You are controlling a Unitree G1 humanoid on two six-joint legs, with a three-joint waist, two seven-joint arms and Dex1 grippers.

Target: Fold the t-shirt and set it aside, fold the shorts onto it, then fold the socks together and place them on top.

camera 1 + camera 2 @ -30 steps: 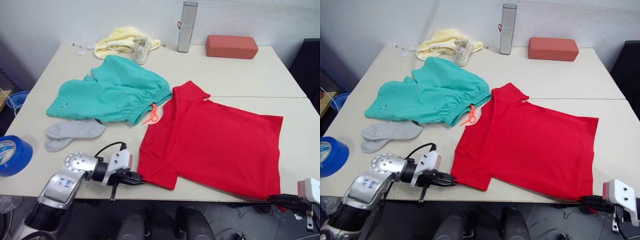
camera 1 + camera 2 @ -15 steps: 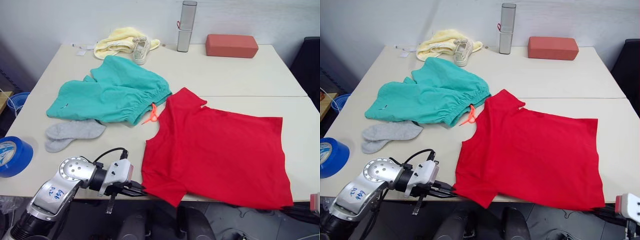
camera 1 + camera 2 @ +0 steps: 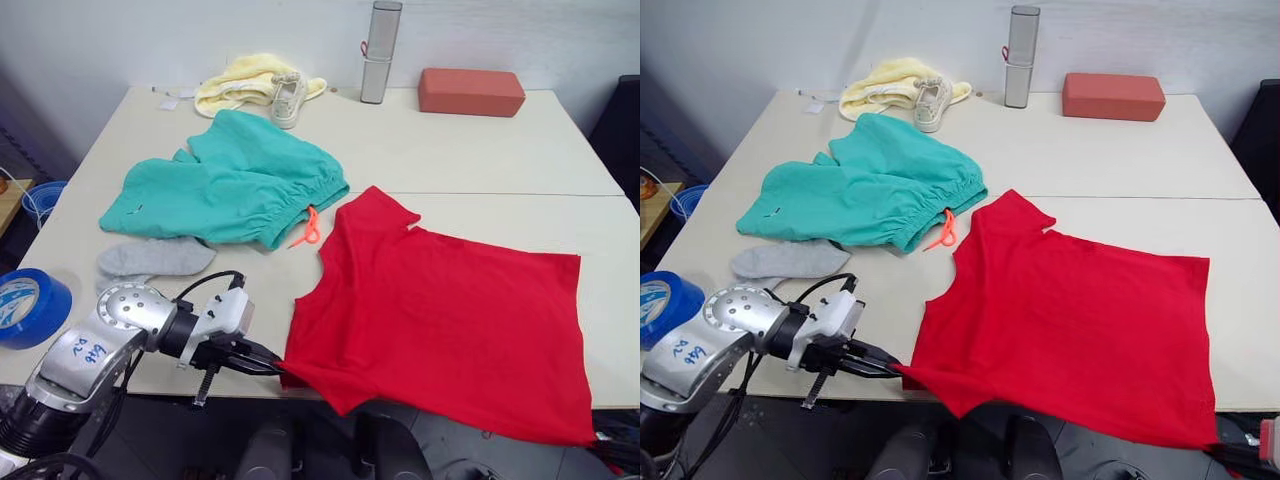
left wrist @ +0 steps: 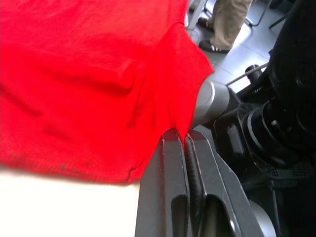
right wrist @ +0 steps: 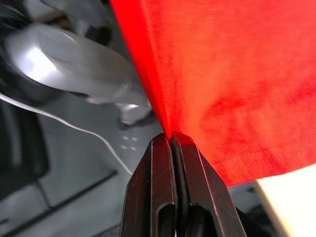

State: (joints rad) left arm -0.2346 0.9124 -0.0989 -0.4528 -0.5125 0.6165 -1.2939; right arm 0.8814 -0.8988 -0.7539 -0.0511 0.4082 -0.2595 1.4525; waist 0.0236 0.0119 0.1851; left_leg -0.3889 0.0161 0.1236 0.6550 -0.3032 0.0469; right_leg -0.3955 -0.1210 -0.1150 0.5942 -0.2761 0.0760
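Two claws, left (image 4: 183, 140) and right (image 5: 171, 138), each pinch the one t-shirt (image 3: 450, 310).

Left arm (image 3: 85, 355): silver-grey metal housing with blue handwritten marks, black joint section, white wrist block. A black cable (image 3: 205, 285) loops over the wrist. Left tool (image 3: 268, 364): two slim black fingers. Right tool (image 5: 172, 140): two black fingers with slotted bases.

t-shirt (image 3: 450, 320): matt cloth | table (image 3: 480, 150): smooth matt | canister (image 3: 378, 52): clear plastic
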